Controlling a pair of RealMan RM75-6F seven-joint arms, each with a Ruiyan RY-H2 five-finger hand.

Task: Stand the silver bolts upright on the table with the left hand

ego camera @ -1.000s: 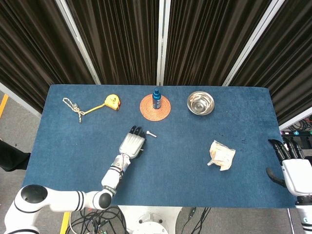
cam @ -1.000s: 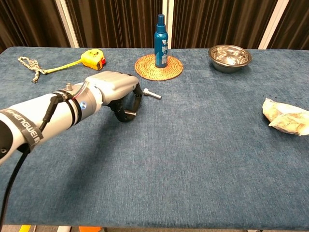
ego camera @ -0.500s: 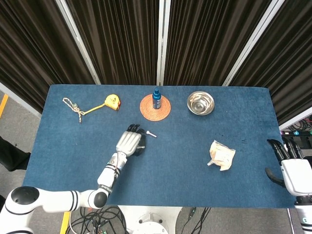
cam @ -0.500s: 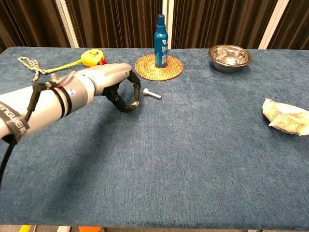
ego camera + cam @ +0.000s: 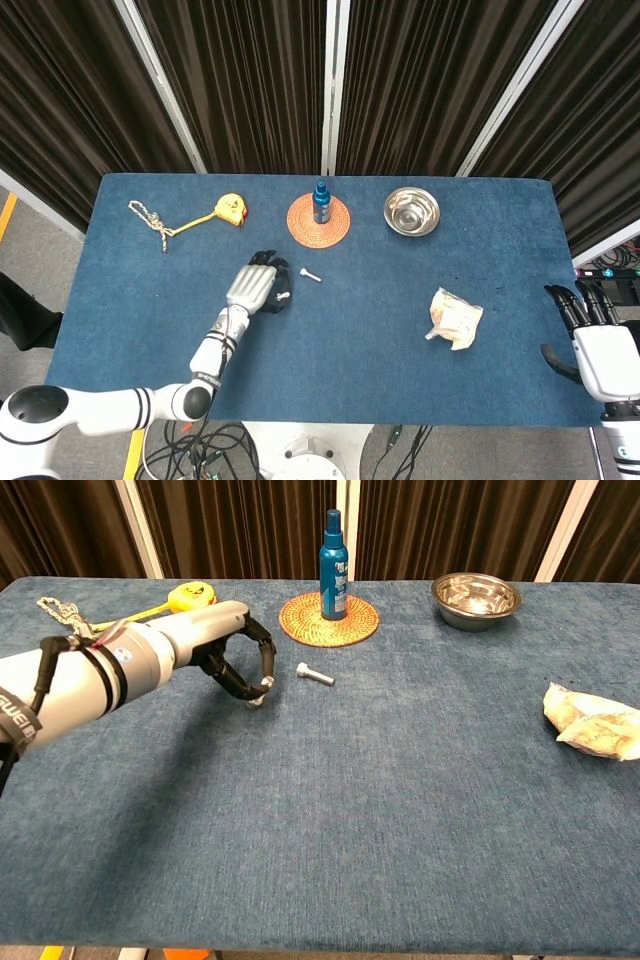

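My left hand (image 5: 215, 645) reaches over the table's left middle and pinches a small silver bolt (image 5: 257, 697) between thumb and fingertip, low over the blue cloth. In the head view the hand (image 5: 255, 288) covers most of it, and only a pale bit of the bolt (image 5: 283, 296) shows. A second silver bolt (image 5: 315, 674) (image 5: 310, 274) lies on its side just right of the hand, untouched. My right hand (image 5: 595, 340) stays off the table's right edge, fingers apart and holding nothing.
A blue spray bottle (image 5: 333, 565) stands on a wicker coaster (image 5: 300, 625) at the back. A steel bowl (image 5: 476, 598) sits back right. A yellow tape measure (image 5: 190, 598) and a chain (image 5: 65, 615) lie back left. A crumpled packet (image 5: 590, 725) lies at the right.
My left hand has lifted a little and shifted slightly left, away from the lying bolt, carrying the pinched bolt with it. The right hand has not moved.
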